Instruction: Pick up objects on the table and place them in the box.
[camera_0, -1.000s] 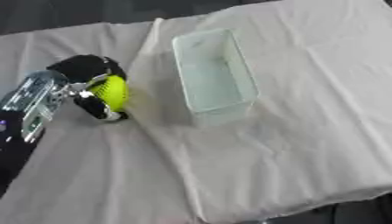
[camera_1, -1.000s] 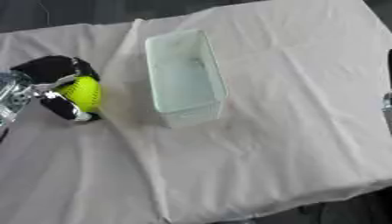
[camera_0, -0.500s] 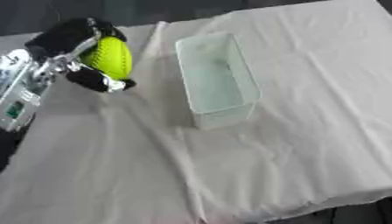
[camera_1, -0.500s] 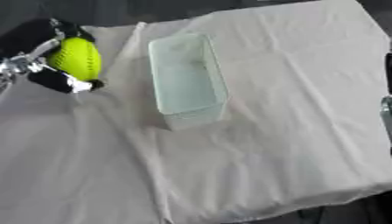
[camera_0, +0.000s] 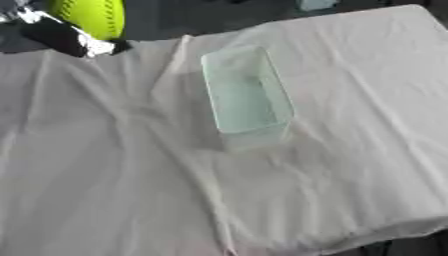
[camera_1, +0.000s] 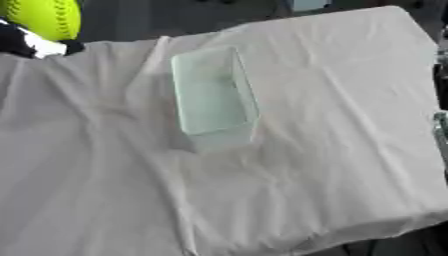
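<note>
Left eye view: left hand (camera_0: 61, 37) apparently cradles yellow ball (camera_0: 87, 15) from below

there are no words, numbers or signs to read here. the yellow ball (camera_0: 89, 16) at about 11 o'clock has dark stitch lines but no letters. the clear box (camera_0: 247, 96) near the middle has no label. the white cloth (camera_0: 332, 165) under it is plain.
</note>
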